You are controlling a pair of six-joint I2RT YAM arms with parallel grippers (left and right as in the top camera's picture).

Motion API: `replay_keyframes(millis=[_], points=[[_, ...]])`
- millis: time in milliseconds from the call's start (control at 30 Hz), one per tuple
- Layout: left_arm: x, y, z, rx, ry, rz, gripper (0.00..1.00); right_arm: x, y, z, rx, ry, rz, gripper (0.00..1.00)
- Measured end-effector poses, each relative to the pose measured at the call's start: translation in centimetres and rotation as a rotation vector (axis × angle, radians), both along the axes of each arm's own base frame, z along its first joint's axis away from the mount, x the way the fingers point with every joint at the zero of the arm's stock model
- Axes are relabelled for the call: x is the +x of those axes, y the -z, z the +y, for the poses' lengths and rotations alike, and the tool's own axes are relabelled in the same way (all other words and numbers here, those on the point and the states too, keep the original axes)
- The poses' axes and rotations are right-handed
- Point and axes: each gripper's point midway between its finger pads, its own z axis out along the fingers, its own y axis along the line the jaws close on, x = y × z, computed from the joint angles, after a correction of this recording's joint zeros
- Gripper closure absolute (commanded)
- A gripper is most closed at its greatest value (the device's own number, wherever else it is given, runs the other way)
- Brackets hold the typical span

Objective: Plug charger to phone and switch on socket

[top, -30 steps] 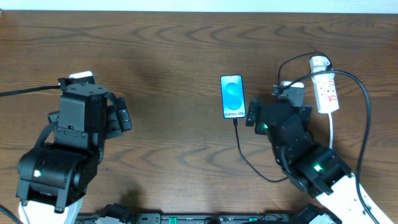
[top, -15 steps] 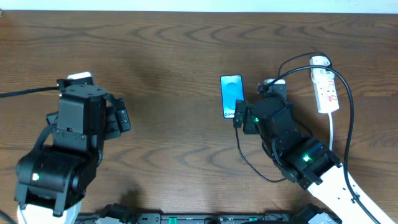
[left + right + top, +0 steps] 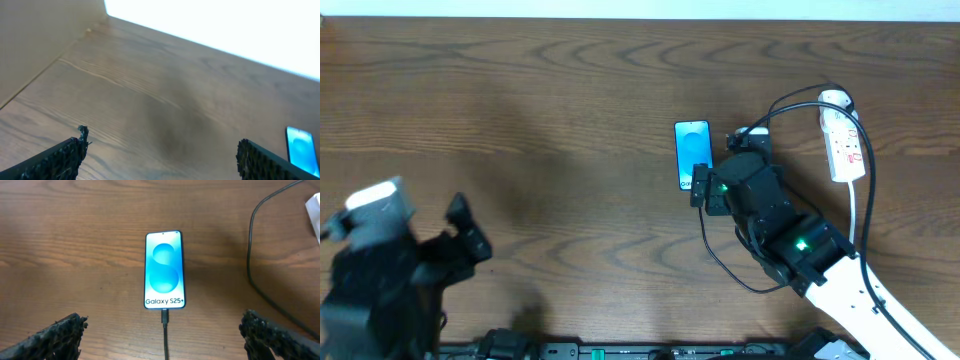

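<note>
While left pincer (image 3: 162, 143) and right pincer (image 3: 162, 319) gape empty | slim glossy phone (image 3: 164, 270) has thin charger (image 3: 164, 341) plugged

The wooden bench (image 3: 570, 100) carries the phone (image 3: 691, 145); the charger (image 3: 715, 255) meets the phone's near end, and the socket (image 3: 844, 150) lies well to the phone's right.

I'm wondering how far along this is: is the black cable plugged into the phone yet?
Plugged in, it seems: the cable runs straight into the bottom edge of the phone, with no gap showing.
</note>
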Motion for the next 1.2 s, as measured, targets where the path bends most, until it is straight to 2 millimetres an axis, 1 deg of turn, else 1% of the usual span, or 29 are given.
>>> replay_keyframes(millis=[100, 233, 367, 533, 667, 733, 867, 1033, 1100, 1133, 1200], points=[[-1.9, -0.8, 1.1, -0.008, -0.056, -0.063, 0.02, 0.1, 0.4, 0.1, -0.005, -0.001, 0.010, 0.05], [-5.0, -2.0, 2.1, -0.016, -0.115, -0.166, 0.02, 0.2, 0.4, 0.2, -0.003, -0.001, 0.008, 0.02], [-8.2, -2.9, 2.6, -0.021, -0.156, -0.272, 0.02, 0.2, 0.3, 0.3, 0.001, -0.004, 0.006, 0.02], [-11.8, -3.4, 2.8, -0.022, -0.192, -0.388, 0.02, 0.2, 0.3, 0.3, 0.003, -0.004, 0.005, 0.02], [-13.8, -3.6, 2.8, -0.026, -0.193, -0.455, 0.02, 0.2, 0.3, 0.3, 0.005, -0.001, 0.005, 0.01], [-14.4, -3.3, 2.7, -0.026, -0.193, -0.466, 0.02, 0.2, 0.3, 0.3, 0.015, 0.007, 0.007, 0.01], [-15.2, -1.7, 2.7, -0.023, -0.194, -0.413, 0.02, 0.2, 0.3, 0.3, 0.041, 0.030, 0.013, 0.01], [-16.0, 1.8, 2.7, -0.015, -0.195, -0.267, 0.02, 0.2, 0.3, 0.3, 0.054, 0.041, 0.015, 0.01], [-16.8, 3.3, 2.6, -0.011, -0.196, -0.208, 0.02, 0.2, 0.3, 0.3, 0.057, 0.043, 0.016, 0.01], [-17.6, 4.6, 2.6, -0.009, -0.196, -0.170, 0.02, 0.2, 0.3, 0.3, 0.058, 0.045, 0.016, 0.01], [-18.5, 5.4, 2.6, -0.006, -0.200, -0.163, 0.02, 0.2, 0.3, 0.3, 0.059, 0.045, 0.016, 0.01]])
